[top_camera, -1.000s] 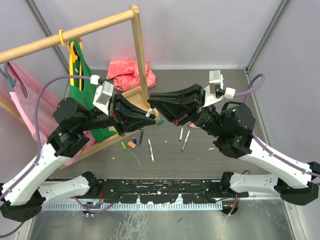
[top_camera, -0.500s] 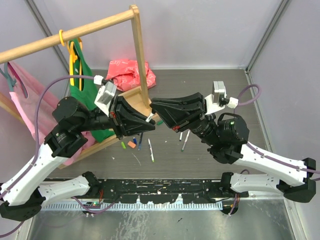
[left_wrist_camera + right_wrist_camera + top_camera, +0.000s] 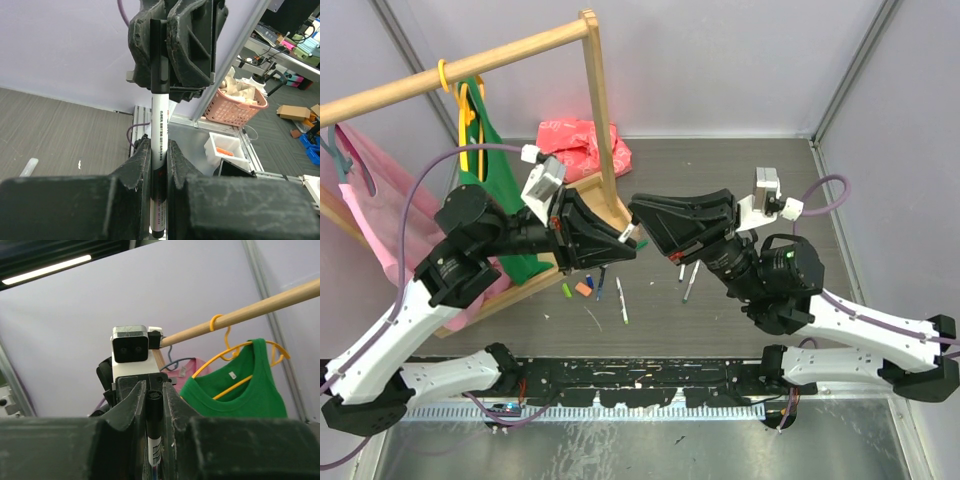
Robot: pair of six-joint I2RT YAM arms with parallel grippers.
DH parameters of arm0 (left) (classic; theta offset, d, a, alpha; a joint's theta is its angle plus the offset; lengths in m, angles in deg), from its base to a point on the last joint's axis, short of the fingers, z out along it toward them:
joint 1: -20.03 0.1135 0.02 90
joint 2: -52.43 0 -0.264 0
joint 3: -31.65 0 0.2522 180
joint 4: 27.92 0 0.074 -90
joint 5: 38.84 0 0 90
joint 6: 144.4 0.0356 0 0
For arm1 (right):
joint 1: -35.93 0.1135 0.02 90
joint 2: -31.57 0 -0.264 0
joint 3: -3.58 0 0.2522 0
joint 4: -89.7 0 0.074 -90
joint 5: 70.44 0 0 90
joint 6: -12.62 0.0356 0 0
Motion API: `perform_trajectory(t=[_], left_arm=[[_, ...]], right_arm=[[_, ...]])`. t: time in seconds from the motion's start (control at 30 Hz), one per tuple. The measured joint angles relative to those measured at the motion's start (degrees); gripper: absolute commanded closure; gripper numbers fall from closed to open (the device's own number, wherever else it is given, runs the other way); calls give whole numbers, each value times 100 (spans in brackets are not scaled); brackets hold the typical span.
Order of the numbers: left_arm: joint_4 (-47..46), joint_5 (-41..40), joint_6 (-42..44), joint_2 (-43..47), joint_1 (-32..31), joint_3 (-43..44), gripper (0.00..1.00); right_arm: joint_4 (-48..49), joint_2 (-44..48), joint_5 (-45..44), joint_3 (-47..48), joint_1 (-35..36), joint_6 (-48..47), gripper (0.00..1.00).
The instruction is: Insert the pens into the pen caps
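Observation:
My left gripper is shut on a white pen, gripping its lower barrel. The pen's far end sits in a black pen cap, and my right gripper is shut on that cap. The two grippers meet tip to tip above the table. In the right wrist view the cap shows between my fingers, with the white barrel below it. Loose pens lie on the table below, with a blue one. A green cap and an orange block lie beside them.
A wooden clothes rack stands at the back left, its post close behind the grippers. It carries a green shirt on a yellow hanger and a pink garment. A red cloth lies at the back.
Both grippers have shifted only slightly. Their tips still meet.

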Motion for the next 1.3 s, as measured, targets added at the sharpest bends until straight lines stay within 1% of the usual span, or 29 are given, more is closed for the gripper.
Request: perform_trajectory(t=[0.03, 0.07, 0.17, 0.2, 0.23, 0.4, 0.5, 0.7, 0.83, 0.97, 1.07, 1.17, 1.23, 1.27, 1.3], left_arm=[[-2, 2, 0, -76, 0, 57, 100], [-28, 2, -2, -142, 0, 96, 100], [-240, 2, -46, -282, 0, 85, 100], [-339, 2, -83, -308, -2, 26, 100], [-411, 2, -114, -319, -2, -20, 100], [-874, -212, -227, -332, 39, -114, 100], [-962, -271, -254, -332, 39, -125, 100], [-966, -531, -208, -289, 39, -339, 100], [-776, -774, -22, -256, 39, -365, 100], [-608, -944, 168, -205, 39, -365, 100], [-415, -1150, 310, -192, 39, -363, 100], [-50, -1512, 476, -210, 37, -350, 100], [306, -1847, 581, -282, 39, -286, 100], [791, -2459, 669, -461, 39, -247, 100], [791, -2459, 669, -461, 39, -247, 100]], right_arm=[[-164, 39, -92, 72, -2, -24, 98], [-382, 79, -210, 173, -4, -76, 93], [-791, 221, -483, 319, -2, -249, 71], [-931, 269, -542, 350, 0, -323, 67], [-1047, 299, -592, 380, 0, -400, 64], [-1541, 330, -595, 459, 37, -772, 56], [-1626, 352, -544, 452, 42, -898, 53], [-1598, 772, -422, 140, 42, -986, 50], [-1685, 1054, -621, -251, 42, -979, 48], [-1982, 1252, -962, -610, 42, -960, 47], [-2334, 1333, -1344, -715, 42, -935, 47], [-2804, 1316, -1947, -697, 42, -872, 47], [-3176, 1259, -2422, -675, 42, -772, 47], [-3797, 1084, -3053, -621, 42, -605, 47], [-3825, 1073, -3077, -621, 39, -601, 47]])
